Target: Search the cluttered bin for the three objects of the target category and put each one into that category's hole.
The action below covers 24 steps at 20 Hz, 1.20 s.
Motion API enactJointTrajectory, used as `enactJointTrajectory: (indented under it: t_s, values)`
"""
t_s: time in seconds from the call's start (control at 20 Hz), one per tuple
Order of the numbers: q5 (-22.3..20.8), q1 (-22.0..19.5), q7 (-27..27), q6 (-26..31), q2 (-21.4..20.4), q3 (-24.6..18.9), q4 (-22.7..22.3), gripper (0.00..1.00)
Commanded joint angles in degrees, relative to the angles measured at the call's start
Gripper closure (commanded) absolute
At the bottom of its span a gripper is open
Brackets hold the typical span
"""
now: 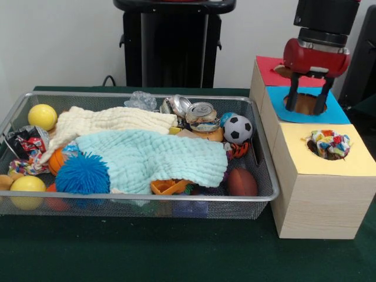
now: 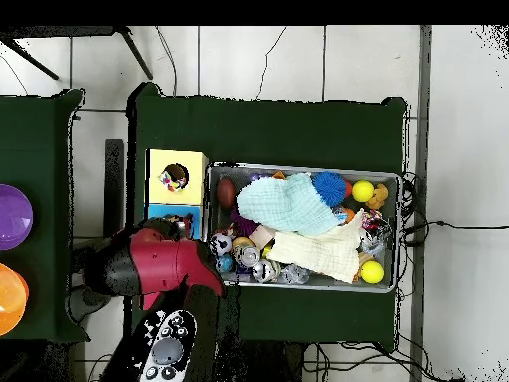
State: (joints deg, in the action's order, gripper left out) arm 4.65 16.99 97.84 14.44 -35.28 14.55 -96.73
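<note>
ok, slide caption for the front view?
Gripper open above blue hole; one knotted toy sits in yellow hole; bin cluttered.

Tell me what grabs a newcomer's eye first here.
The wire bin heaped with clutter stands out: a mint cloth spread over the middle, a spiky blue ball at its near left. To the right, a knotted cloth toy sits in the yellow box's hole, and the red gripper hangs over the blue box.

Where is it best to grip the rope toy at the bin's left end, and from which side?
Grip the rope toy at its knotted middle, coming straight down from above. It lies low against the bin wall, with a yellow ball close beside, so a side approach looks blocked.
</note>
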Motion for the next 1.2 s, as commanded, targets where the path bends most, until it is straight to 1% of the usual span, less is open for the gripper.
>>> enactJointTrajectory:
  t_s: [0.05,0.25,0.45,0.6,0.8,0.95,1.0,1.2]
  values:
    - [3.70,-4.18,12.25,-4.64,-2.84,-9.08,-1.96,0.00]
    - [3.76,-4.44,12.11,-4.97,-3.76,-9.63,-3.17,0.00]
    - [3.44,-3.51,11.59,-5.22,-0.67,-8.95,-1.85,0.00]
    - [3.06,-2.43,10.01,-1.97,2.92,-7.73,0.82,0.00]
    - [2.68,-1.83,8.37,3.32,4.08,-7.17,2.66,0.00]
    - [2.58,-1.87,8.08,3.93,4.25,-7.23,2.78,0.00]
    - [2.65,-1.85,8.18,3.53,4.29,-7.34,2.80,1.00]
    - [2.64,-2.16,8.61,1.07,4.02,-8.24,2.02,1.00]
